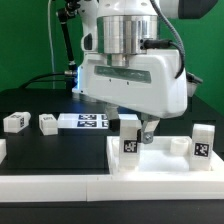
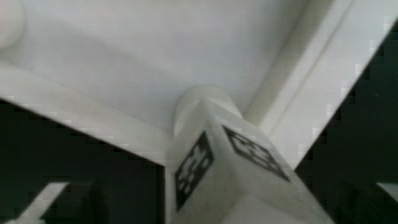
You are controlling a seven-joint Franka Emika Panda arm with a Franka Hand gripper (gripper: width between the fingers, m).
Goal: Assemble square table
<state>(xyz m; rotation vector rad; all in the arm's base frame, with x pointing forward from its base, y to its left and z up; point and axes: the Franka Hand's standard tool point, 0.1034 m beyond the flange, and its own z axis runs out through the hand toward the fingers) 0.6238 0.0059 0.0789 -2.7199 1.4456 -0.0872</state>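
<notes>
STEP: seat leg (image 1: 130, 138) in panel (image 1: 160, 166) corner | LEG: upright beside the rim, probably so its base meets the panel squarely | GRIPPER (image 1: 147, 130): above leg; fingers open, not gripping it | SECOND LEG (image 1: 203, 142): upright, exterior view's right

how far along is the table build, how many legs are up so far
Looks done: the right leg stands upright on the panel. In hand: the gripper is at the middle leg, upright in a panel corner; the fingers are open, not gripping it. Left: the far leg and the near leg lie loose on the black tabletop.
</notes>
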